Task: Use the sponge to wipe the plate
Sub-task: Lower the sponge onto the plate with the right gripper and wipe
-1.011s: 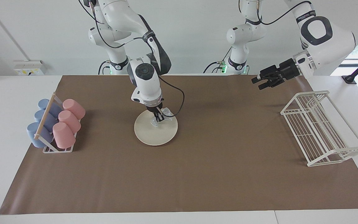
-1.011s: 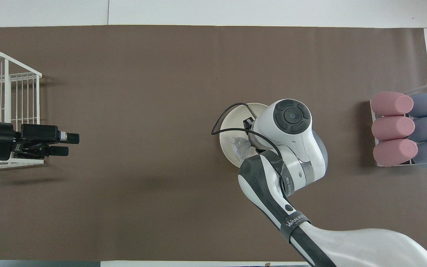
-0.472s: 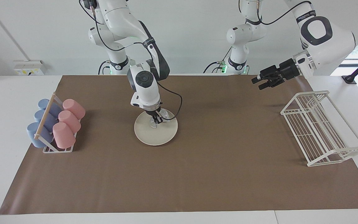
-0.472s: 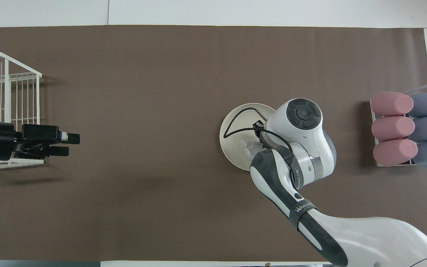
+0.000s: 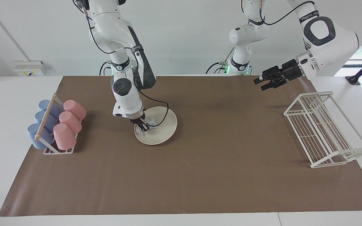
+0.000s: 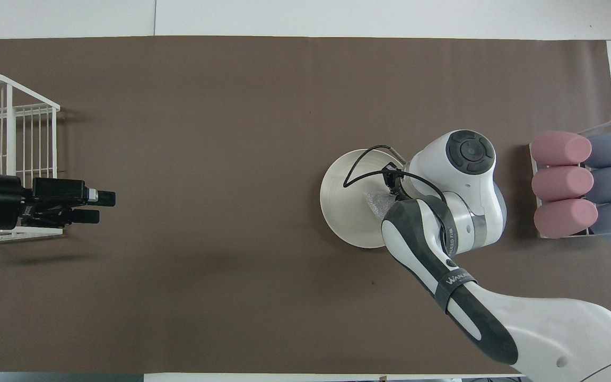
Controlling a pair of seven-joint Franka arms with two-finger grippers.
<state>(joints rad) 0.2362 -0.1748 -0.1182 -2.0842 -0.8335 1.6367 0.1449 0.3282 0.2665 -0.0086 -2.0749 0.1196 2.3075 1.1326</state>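
Observation:
The cream-white plate (image 5: 164, 126) (image 6: 341, 204) lies on the brown mat, toward the right arm's end of the table. My right gripper (image 5: 142, 126) points down onto the plate's edge nearest the cups. It is shut on the glittery silver sponge (image 5: 150, 120) (image 6: 377, 200), which presses against the plate. In the overhead view the right wrist covers the fingers and that side of the plate. My left gripper (image 5: 258, 84) (image 6: 101, 207) hangs open and holds nothing, over the mat beside the wire rack, where the arm waits.
A holder with pink and blue cups (image 5: 57, 125) (image 6: 581, 185) stands at the right arm's end of the mat. A white wire dish rack (image 5: 322, 128) (image 6: 8, 132) stands at the left arm's end. A black cable (image 5: 162, 108) loops from the right wrist over the plate.
My right gripper has dragged the sponge across the plate toward the cups, from near its middle to its edge. The plate has shifted slightly the same way. The left arm has stayed put.

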